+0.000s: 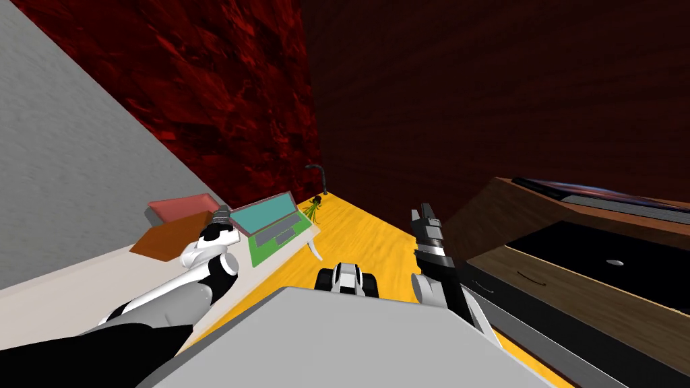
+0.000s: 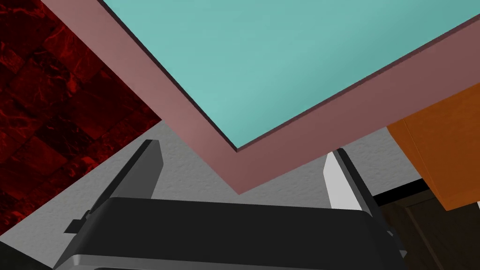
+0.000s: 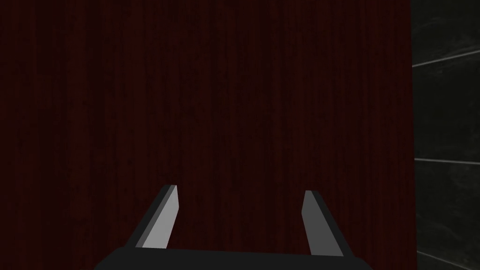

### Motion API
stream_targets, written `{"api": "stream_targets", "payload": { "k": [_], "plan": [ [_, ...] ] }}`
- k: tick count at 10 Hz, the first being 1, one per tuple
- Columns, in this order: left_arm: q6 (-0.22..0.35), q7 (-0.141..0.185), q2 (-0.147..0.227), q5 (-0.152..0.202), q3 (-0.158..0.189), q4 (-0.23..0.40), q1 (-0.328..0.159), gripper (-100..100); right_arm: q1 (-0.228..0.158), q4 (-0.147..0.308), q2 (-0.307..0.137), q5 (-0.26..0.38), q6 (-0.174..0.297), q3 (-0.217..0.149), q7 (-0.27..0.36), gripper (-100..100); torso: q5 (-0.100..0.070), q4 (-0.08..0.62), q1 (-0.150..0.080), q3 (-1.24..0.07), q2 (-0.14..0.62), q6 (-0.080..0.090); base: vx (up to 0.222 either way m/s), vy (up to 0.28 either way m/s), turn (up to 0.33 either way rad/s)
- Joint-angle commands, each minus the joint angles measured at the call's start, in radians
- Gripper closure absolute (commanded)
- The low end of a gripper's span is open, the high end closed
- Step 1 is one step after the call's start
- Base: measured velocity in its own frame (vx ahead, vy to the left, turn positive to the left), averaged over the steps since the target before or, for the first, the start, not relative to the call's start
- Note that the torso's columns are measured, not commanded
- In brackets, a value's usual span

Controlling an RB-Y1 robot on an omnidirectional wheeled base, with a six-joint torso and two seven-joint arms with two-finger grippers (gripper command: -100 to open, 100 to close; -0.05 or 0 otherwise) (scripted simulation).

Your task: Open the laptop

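Both jaws stand released. My left gripper (image 1: 220,217) sits at the laptop (image 1: 273,225) lid's top corner, which lies between its spread fingers (image 2: 140,168). The laptop stands open on the white desk (image 1: 81,289), showing a teal screen. My right gripper (image 1: 425,215) hangs raised, well apart.

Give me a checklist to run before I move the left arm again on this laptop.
1. Laptop lid up, keyboard showing: ok.
2. Lid corner between the blades of the left gripper: ok.
3. Left fingers gripping the lid: not ok, they stand open, apart from it.
4. Orange block clear of the lid's path: cannot tell.
5. Right gripper away from the desk: ok, open, raised beside the wooden cabinet.
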Motion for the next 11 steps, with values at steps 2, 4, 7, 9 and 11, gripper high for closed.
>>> {"api": "stream_targets", "payload": {
  "k": [2, 4, 7, 9, 11],
  "plan": [
    [-0.006, -0.082, 0.001, -0.016, 0.110, 0.049, -0.038, -100, 0.000, 0.000, 0.000, 0.000, 0.000, 0.000, 0.000, 0, 0.000, 0.000, 0.001, 0.001, 0.001, -0.001, -0.103, 0.033, -0.210],
    [-0.006, -0.132, -0.001, -0.026, 0.173, 0.075, -0.061, -100, 0.000, 0.000, 0.000, 0.000, 0.000, 0.000, 0.000, 0, 0.001, 0.000, 0.001, 0.001, 0.001, 0.001, -0.129, 0.031, -0.213],
    [-0.006, -0.056, 0.003, -0.006, 0.084, 0.023, -0.016, 100, 0.001, 0.000, 0.000, 0.000, 0.000, 0.000, 0.000, 0, 0.000, -0.002, -0.001, -0.004, -0.008, -0.004, 0.080, -0.018, 0.245],
    [-0.006, 0.003, 0.005, 0.005, 0.018, -0.002, 0.007, 100, 0.001, 0.000, 0.000, 0.000, 0.000, 0.000, 0.000, 0, 0.002, -0.002, 0.004, -0.003, -0.004, -0.002, 0.171, -0.060, 0.247],
    [-0.005, 0.053, 0.007, 0.015, -0.042, -0.028, 0.029, 100, 0.001, 0.000, 0.000, 0.000, 0.000, 0.000, 0.000, 0, 0.001, 0.001, 0.003, 0.003, 0.004, -0.001, 0.120, -0.031, 0.226]
  ]
}}
